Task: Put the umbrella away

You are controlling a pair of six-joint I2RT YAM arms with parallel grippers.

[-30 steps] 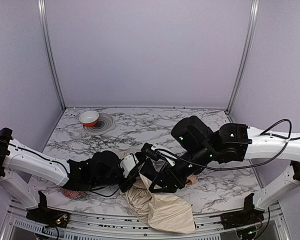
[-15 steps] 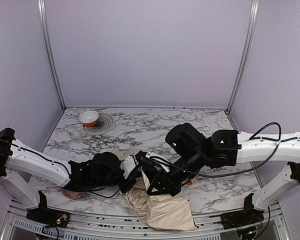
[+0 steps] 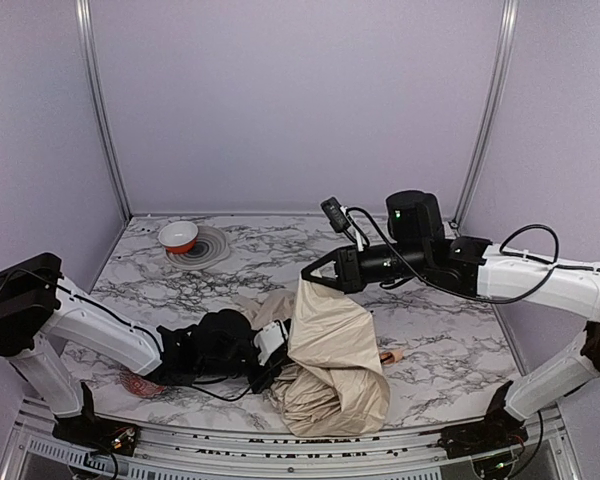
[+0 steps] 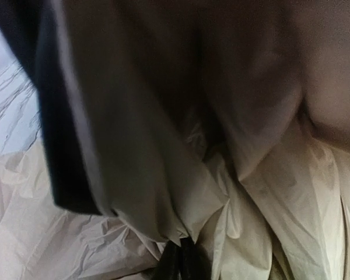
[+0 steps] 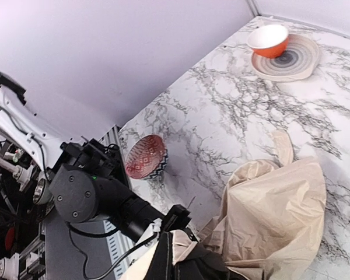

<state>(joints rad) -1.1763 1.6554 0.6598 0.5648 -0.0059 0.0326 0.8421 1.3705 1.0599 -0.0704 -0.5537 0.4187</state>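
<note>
The umbrella (image 3: 330, 345) is a loose heap of cream-beige fabric at the table's front middle. Its small tan handle (image 3: 390, 357) pokes out on the right. My right gripper (image 3: 308, 276) is shut on a fold of the fabric and holds it up above the heap like a tent. In the right wrist view its dark fingers (image 5: 174, 263) pinch the cloth (image 5: 280, 204). My left gripper (image 3: 277, 347) lies low at the heap's left side. In the left wrist view, fabric (image 4: 251, 192) fills the frame and its black fingertips (image 4: 174, 267) stand close together on a fold. Shaft and ribs are hidden.
A white and orange bowl (image 3: 178, 236) sits on a grey ringed plate (image 3: 212, 250) at the back left. A red patterned bowl (image 3: 140, 385) lies at the front left by the left arm and also shows in the right wrist view (image 5: 146, 156).
My right gripper has risen and swung back with the fabric, pulling it up from the heap. The left gripper has slid a little forward and right, low on the table.
</note>
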